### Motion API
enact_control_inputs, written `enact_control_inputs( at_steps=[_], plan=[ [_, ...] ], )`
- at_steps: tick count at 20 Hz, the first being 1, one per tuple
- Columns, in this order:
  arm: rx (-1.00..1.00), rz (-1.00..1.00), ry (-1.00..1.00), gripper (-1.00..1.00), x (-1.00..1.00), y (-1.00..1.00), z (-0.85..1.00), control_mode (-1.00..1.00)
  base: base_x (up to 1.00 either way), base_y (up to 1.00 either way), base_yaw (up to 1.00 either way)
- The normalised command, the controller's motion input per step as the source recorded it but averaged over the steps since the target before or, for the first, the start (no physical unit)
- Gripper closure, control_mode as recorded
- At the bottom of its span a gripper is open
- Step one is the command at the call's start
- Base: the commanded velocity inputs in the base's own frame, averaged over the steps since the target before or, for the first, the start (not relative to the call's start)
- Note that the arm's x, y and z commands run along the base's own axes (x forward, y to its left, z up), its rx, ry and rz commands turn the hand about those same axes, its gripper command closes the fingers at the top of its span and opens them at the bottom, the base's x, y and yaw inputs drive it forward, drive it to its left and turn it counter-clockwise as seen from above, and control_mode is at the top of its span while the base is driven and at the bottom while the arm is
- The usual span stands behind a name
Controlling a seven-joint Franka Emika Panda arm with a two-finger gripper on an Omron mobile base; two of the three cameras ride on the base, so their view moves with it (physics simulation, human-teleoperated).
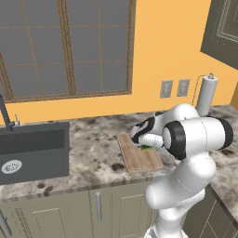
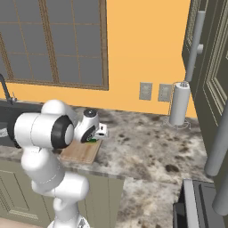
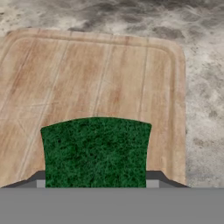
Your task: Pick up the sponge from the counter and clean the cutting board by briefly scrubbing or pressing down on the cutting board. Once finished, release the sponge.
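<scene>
Closed around the small rectangular sponge with the dark green scouring top [image 3: 96, 151], the white arm's 2-finger gripper [image 3: 96, 183], jaws pinching the block from both sides at the bottom of the hand view. Fingertips [image 3: 40, 183] visible as grey stubs flanking the green block, pressed against its edges. Held directly above the flat rectangular light-brown wooden cutting board with visible grain lines [image 3: 100, 74], near one of its short ends, over the grooved inner field and not past the rim. Impossible to tell whether the sponge touches the wood or sits just clear of it.

In the left base view, a sliver of green sponge [image 1: 147, 148] showing under the dark-and-white hand [image 1: 144, 135], low over the far right part of the board [image 1: 139, 159]. In the right base view, the same green sliver [image 2: 92, 140] beneath the hand [image 2: 91, 129], at the back edge of the board [image 2: 82, 152].

Board lying flat on the long speckled beige-grey-brown marbled stone counter [image 1: 93, 153], close to its rounded front edge. Left of it, well apart, a dark grey sink basin [image 1: 32, 151] set into the worktop. Farther right, against the orange wall, a white paper-towel roll on an upright holder [image 2: 180, 104], with 2 grey wall outlets [image 2: 155, 91] beside it.
</scene>
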Motion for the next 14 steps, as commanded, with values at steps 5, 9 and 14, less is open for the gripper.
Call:
enact_control_inputs(
  at_steps=[5,9,14],
  plan=[
    [0.0,0.0,0.01,1.0,-1.0,0.0,-0.53,-1.0,0.0,0.0,0.0],
    [0.0,0.0,0.05,1.0,-0.93,0.0,-0.51,-1.0,0.0,0.0,0.0],
    [0.0,0.0,0.07,1.0,-0.94,0.0,-0.42,-1.0,0.0,0.0,0.0]
  ],
)
